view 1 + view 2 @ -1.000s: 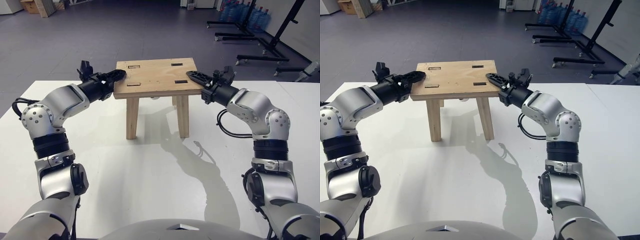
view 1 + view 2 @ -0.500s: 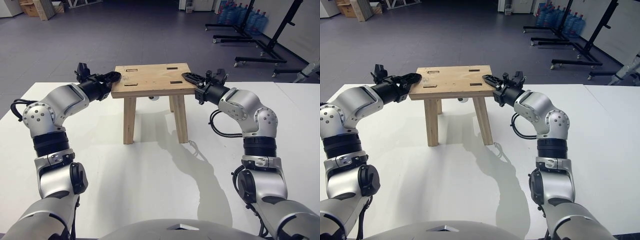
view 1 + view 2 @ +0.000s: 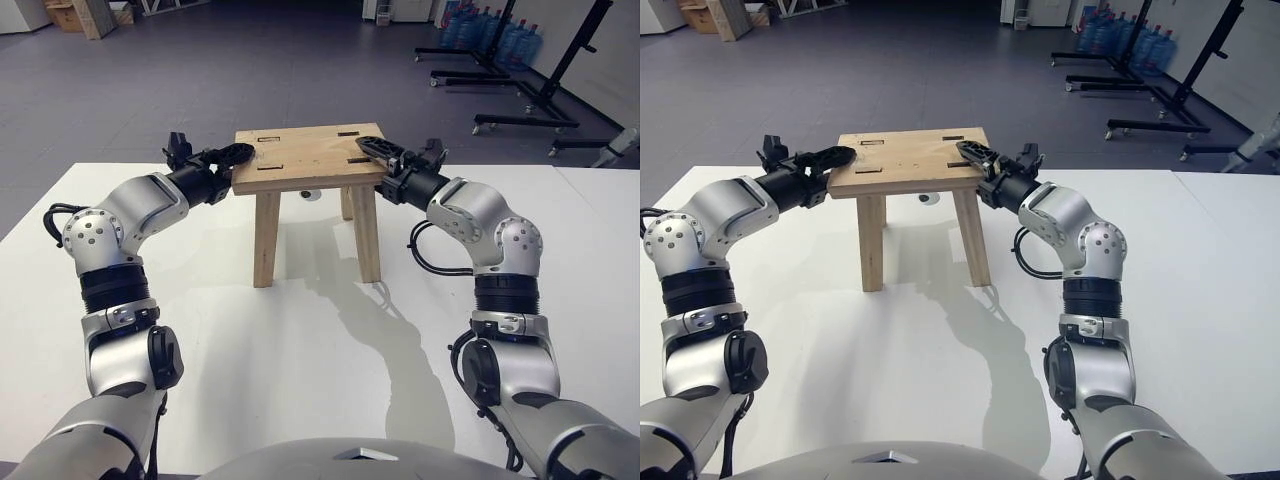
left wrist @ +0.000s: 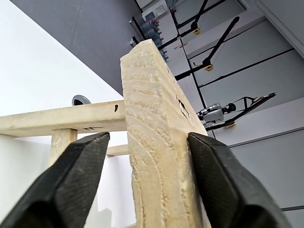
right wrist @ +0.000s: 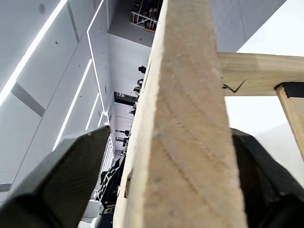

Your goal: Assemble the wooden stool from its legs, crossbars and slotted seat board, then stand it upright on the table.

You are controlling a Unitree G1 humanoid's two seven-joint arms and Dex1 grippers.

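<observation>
The assembled wooden stool stands upright at the far middle of the white table point(image 3: 300, 380). Its slotted seat board point(image 3: 305, 160) is on top, and the two front legs point(image 3: 265, 238) point(image 3: 367, 232) reach down to the tabletop. My left gripper point(image 3: 234, 160) is opening around the seat's left edge. My right gripper point(image 3: 374, 152) is opening around its right edge. In the left wrist view the seat board point(image 4: 156, 161) sits edge-on between both fingers point(image 4: 71, 185), with a crossbar point(image 4: 61, 118) below. The right wrist view shows the seat board point(image 5: 185, 118) between the open fingers.
A small round hole point(image 3: 312, 196) lies in the table behind the stool. Open tabletop stretches in front of the stool and to both sides. Beyond the far table edge is grey floor, with black wheeled stands point(image 3: 520, 90) at the back right.
The camera has shifted between frames. Both grippers have opened wider around the seat board. My right forearm has swung in closer to the stool.
</observation>
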